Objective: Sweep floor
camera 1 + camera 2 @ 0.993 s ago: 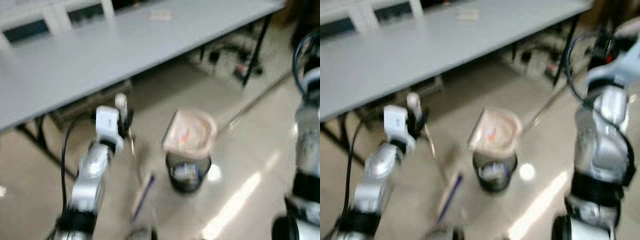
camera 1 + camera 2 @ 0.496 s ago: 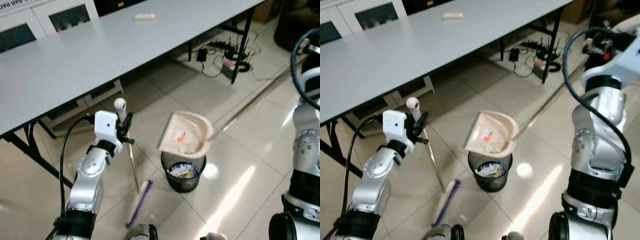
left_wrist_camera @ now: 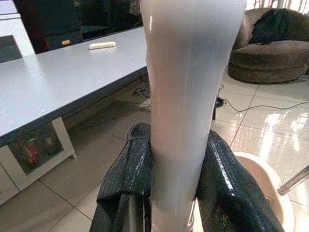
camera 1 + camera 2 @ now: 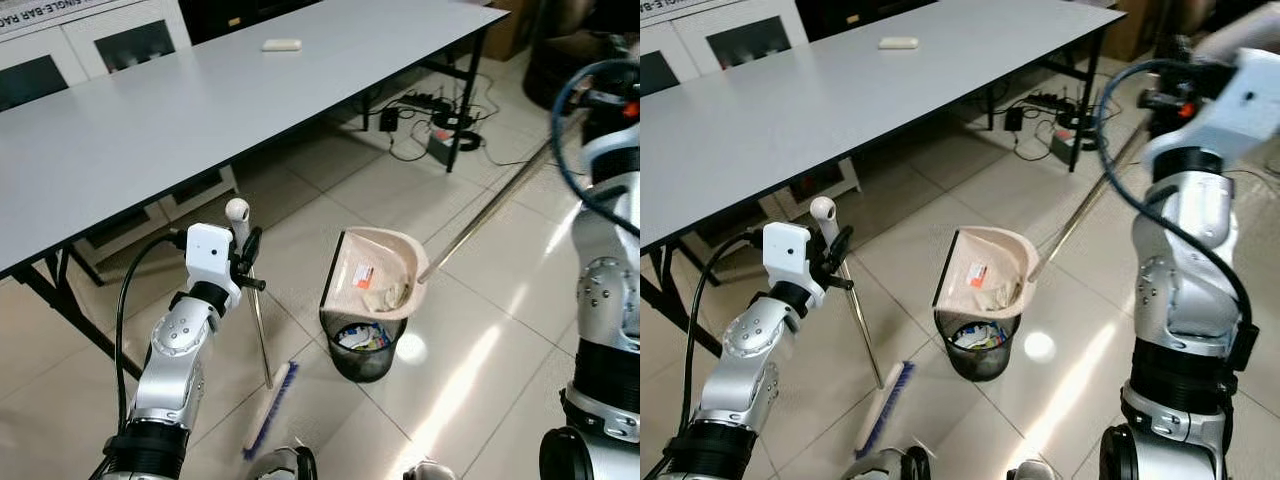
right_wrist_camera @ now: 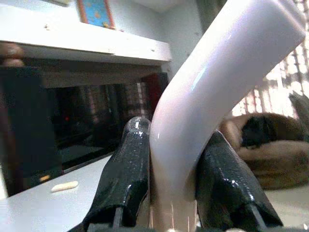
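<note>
1. Left gripper (image 4: 243, 262): jaws clamped round the white grip at the top of the broom (image 4: 262, 352). Thin metal shaft runs down to a blue-bristled head resting on the floor (image 4: 470, 330), just left of the bin. Broom looks light but top-gripped, so the head can swing; the smooth plastic grip seems slippery, prob. needs a firm squeeze low on the grip.
2. Wire wastebasket (image 4: 362, 348) stands on the tiles, litter inside. Light mesh, prob. tips easily if knocked.
3. Dustpan (image 4: 378, 272), beige plastic, hangs tilted directly over the bin w/ paper scraps in the scoop. Stiff shell, little weight, but it sits at the end of a long metal handle (image 4: 490, 212), so small wrist moves mean big swings at the pan.
4. Right gripper (image 5: 169, 174): jaws shut on the curved white end of that handle, up high on the right. Glossy tube; could twist in the hold.
5. Grey tabletop (image 4: 150, 110) behind, not involved.
</note>
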Robot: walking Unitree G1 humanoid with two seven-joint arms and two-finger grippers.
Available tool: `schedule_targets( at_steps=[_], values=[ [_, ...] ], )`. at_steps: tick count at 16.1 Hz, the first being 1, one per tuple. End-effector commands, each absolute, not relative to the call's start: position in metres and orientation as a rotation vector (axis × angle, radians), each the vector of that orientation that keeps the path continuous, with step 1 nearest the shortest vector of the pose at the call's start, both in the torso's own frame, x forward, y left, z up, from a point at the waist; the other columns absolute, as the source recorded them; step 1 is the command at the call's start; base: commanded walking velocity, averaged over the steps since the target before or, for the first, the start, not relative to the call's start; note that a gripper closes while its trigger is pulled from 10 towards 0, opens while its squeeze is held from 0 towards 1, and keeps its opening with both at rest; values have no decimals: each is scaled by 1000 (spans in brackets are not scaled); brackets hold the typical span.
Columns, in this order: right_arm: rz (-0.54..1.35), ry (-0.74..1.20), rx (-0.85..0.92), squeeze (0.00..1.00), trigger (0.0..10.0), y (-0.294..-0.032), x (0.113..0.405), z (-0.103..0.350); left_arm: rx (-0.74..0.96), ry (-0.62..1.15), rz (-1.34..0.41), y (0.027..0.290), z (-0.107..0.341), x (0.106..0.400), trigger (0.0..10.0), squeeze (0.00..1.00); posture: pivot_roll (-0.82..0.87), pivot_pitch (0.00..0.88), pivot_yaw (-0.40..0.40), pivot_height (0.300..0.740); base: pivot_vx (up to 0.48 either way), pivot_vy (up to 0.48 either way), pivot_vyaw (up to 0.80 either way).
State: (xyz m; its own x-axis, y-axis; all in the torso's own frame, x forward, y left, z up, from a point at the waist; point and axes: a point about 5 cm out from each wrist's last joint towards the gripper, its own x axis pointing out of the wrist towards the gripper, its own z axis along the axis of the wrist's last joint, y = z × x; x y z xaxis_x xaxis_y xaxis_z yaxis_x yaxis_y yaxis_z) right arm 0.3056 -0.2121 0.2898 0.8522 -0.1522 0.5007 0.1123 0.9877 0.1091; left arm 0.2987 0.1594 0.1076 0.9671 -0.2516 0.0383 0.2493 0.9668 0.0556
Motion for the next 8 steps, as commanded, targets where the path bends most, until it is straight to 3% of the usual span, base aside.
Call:
schedule_targets(
  at_steps=[1, 5, 8],
  values=[
    [-77, -594, 53, 0, 10000, -203, 302, 298, 65, -63, -250, 163, 113, 298, 10000, 0, -46, 88, 114, 740, 0, 0, 0],
    [123, -653, -147, 0, 10000, -165, 300, 292, 68, -61, -254, 162, 112, 297, 10000, 0, -42, 92, 114, 740, 0, 0, 0],
    [125, -686, -184, 0, 10000, -156, 303, 283, 72, -64, -253, 161, 113, 298, 10000, 0, -28, 93, 112, 740, 0, 0, 0]
  ],
)
